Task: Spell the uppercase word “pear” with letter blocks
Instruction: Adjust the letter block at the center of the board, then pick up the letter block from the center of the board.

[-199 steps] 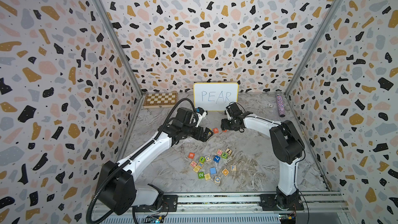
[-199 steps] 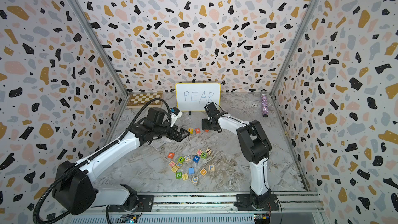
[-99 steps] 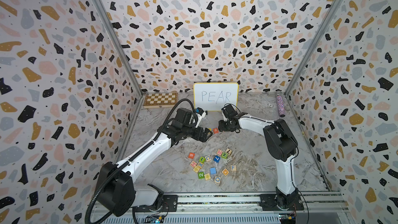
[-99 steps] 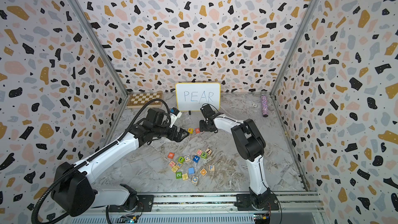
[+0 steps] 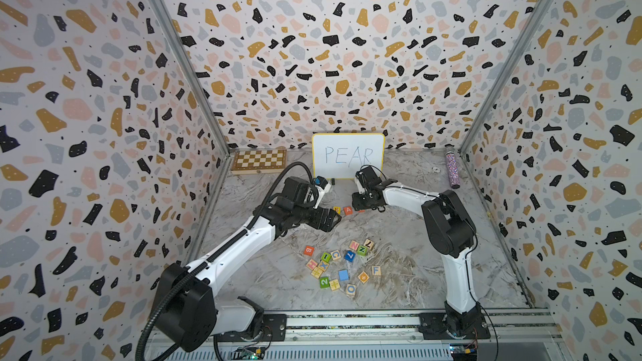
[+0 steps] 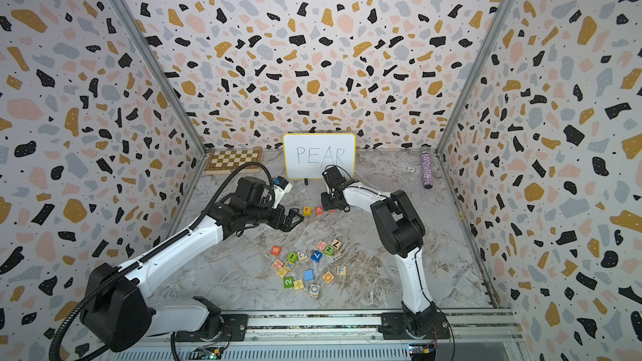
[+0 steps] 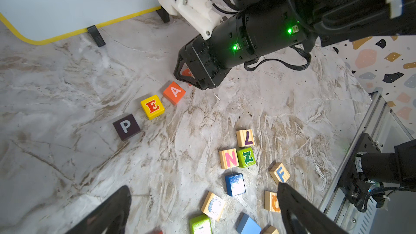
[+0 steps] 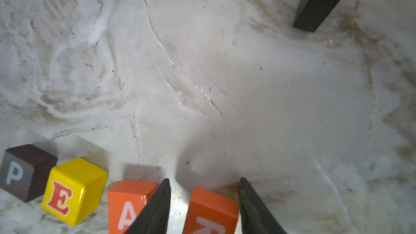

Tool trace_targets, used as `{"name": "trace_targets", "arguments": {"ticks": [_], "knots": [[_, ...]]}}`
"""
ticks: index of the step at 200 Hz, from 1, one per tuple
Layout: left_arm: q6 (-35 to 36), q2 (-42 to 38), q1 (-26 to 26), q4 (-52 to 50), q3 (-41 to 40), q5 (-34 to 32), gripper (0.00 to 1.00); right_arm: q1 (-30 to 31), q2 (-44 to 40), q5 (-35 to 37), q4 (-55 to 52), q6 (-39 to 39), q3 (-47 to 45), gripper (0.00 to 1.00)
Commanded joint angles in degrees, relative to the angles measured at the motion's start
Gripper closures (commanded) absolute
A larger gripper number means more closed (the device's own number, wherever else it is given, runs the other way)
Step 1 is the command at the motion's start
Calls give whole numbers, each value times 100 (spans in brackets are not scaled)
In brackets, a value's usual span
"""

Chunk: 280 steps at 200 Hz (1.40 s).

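Observation:
In the left wrist view the black P block (image 7: 126,126), the yellow E block (image 7: 152,106) and the red-orange A block (image 7: 174,92) lie in a row on the marble floor. The red-orange R block (image 8: 211,210) sits just past the A block (image 8: 128,201). My right gripper (image 8: 204,179) straddles it: one finger touches its side, and the finger between A and R stands a small gap off. My left gripper (image 7: 202,187) hangs wide open and empty over the loose blocks, near the row's P end (image 5: 330,220).
A yellow-rimmed whiteboard (image 5: 347,156) reading PEAR stands behind the row. A chessboard (image 5: 258,160) lies at the back left and a glittery bottle (image 5: 451,170) at the back right. Several loose blocks (image 5: 342,265) lie toward the front rail (image 5: 347,321).
My right gripper has shifted left toward the row and its jaws have narrowed around the R block. The left arm has moved slightly.

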Motion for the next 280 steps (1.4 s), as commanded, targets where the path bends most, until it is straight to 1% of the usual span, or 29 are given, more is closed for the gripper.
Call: {"name": "trace_targets", "arguments": {"ticks": [1,45,128,182,199,225,235,242,246,250,269,280], "knots": [[73,-72,17,112,-42,-51,0,8,-511,317,-209,-206,39,50],[71,-38,17,157,-68,-32,0,-6,-816,396,-281,52,-73,47],[74,8,17,164,-68,-27,0,47,-243,231,-617,36,90,44],[53,-26,17,184,-77,-14,0,73,43,221,-672,-129,142,47],[54,-30,17,175,-77,-24,0,82,60,197,-715,-168,168,55],[52,-48,17,166,-77,-39,0,108,-90,181,-743,-241,145,64],[65,-40,17,175,-76,-45,0,109,-167,162,-744,-305,143,69],[66,-40,17,183,-77,-41,0,100,-222,140,-737,-413,143,75],[64,-36,17,188,-73,-41,0,93,-249,118,-721,-474,148,77],[61,-22,17,192,-68,-32,0,71,-284,37,-678,-601,142,80],[7,35,17,231,-49,47,0,-79,-401,-649,-449,-1378,88,88],[0,89,17,95,71,101,0,-190,-416,-703,-505,-1826,167,91]]}}
